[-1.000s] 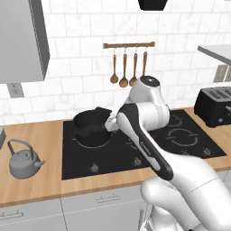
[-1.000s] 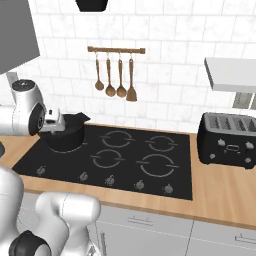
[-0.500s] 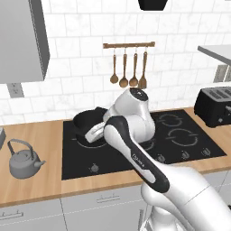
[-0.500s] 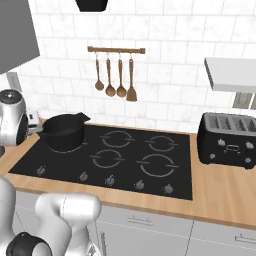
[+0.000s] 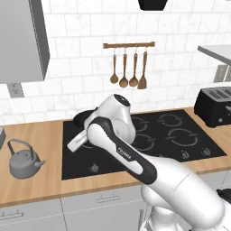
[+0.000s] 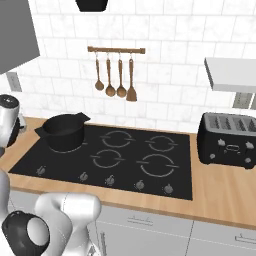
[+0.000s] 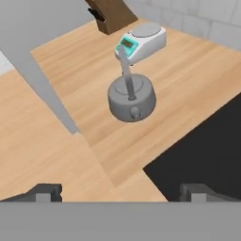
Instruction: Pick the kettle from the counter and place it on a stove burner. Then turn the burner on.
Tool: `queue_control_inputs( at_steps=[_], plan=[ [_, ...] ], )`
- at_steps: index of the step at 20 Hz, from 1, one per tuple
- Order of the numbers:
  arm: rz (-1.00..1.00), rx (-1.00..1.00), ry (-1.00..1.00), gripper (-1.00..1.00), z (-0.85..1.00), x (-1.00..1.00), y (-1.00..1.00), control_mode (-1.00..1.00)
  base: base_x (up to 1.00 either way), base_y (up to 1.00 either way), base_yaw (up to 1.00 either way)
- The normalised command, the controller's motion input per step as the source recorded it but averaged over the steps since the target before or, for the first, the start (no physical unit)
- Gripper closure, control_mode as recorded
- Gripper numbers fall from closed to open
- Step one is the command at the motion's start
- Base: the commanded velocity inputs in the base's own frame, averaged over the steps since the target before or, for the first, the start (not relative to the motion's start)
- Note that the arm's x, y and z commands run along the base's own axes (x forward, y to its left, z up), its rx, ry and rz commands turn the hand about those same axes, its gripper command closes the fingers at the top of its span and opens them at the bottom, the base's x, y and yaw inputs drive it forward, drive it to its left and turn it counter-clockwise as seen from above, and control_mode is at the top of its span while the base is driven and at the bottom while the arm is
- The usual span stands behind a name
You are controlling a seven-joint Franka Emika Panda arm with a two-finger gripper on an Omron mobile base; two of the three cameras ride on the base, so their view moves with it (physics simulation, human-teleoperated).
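Though the kettle (image 7: pixel 132 97) shows, no lettering reads.

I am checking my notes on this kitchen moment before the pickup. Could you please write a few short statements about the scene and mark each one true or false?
1. The kettle stands on the counter, left of the cooktop. True.
2. The gripper already holds the kettle by its handle. False: the jaws are open and empty, and the kettle lies ahead of them, apart.
3. A black pot sits on the cooktop's back left burner. True.
4. The toaster stands left of the cooktop, beside the kettle. False: it stands on the counter to the right of the cooktop.
5. Wooden utensils hang from a rail on the tiled wall. True.
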Motion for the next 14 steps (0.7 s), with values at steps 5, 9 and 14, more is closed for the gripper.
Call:
queue_control_inputs(
  at_steps=[5,9,14],
  plan=[
    [0.15,0.00,0.05,-1.00,-0.17,0.00,0.83,-1.00,0.00,0.00,0.00],
    [0.04,-0.05,0.02,-1.00,-0.15,0.00,0.70,-1.00,0.00,0.00,0.00],
    [-0.06,-0.05,0.00,-1.00,-0.06,0.14,0.28,-1.00,0.00,0.00,0.00]
  ],
)
